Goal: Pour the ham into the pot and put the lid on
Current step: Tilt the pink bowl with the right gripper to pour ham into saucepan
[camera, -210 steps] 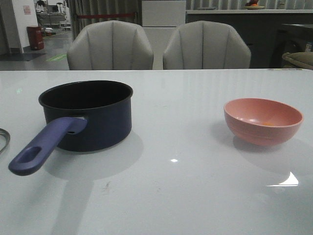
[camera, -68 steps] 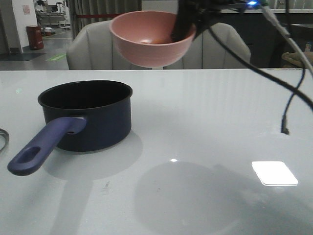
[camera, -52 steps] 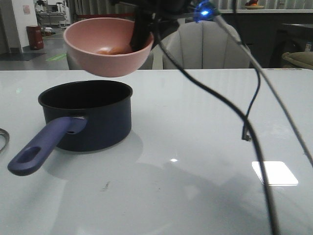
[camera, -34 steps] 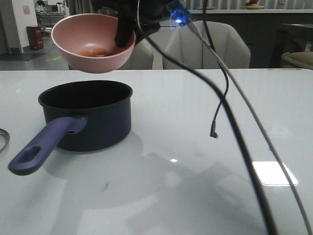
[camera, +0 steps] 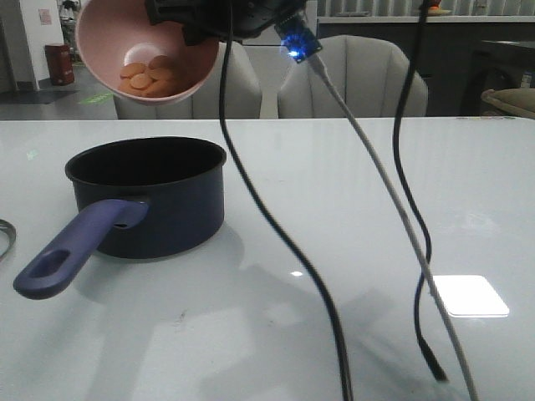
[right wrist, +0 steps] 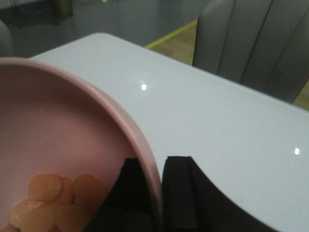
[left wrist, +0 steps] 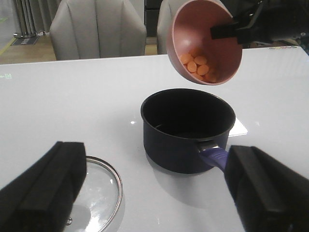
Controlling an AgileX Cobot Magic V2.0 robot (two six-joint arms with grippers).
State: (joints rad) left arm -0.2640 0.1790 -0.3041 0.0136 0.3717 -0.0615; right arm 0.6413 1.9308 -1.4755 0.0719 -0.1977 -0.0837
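My right gripper (camera: pixel 205 33) is shut on the rim of a pink bowl (camera: pixel 125 33), one finger inside the wall and one outside (right wrist: pixel 157 164). The bowl hangs tilted above the pot (camera: pixel 159 200), its opening turned towards the front. Several orange ham slices (camera: pixel 146 75) lie heaped at its low side (left wrist: pixel 198 65). The navy pot stands on the white table, its purple handle (camera: pixel 71 251) pointing to the front left. The glass lid (left wrist: pixel 96 193) lies flat to the pot's left. My left gripper (left wrist: pixel 155 159) is open over the table, short of the pot (left wrist: pixel 186 130).
Two grey chairs (camera: pixel 188 79) (camera: pixel 355 79) stand behind the table. Black and grey cables (camera: pixel 276 234) (camera: pixel 414 217) hang from the right arm down across the middle and right of the front view. A bright reflection (camera: pixel 468 294) lies on the table at the right.
The right gripper has carried the pink bowl left, over the pot, and tipped it further, so the ham slices now show at its low side. The pot has not moved.
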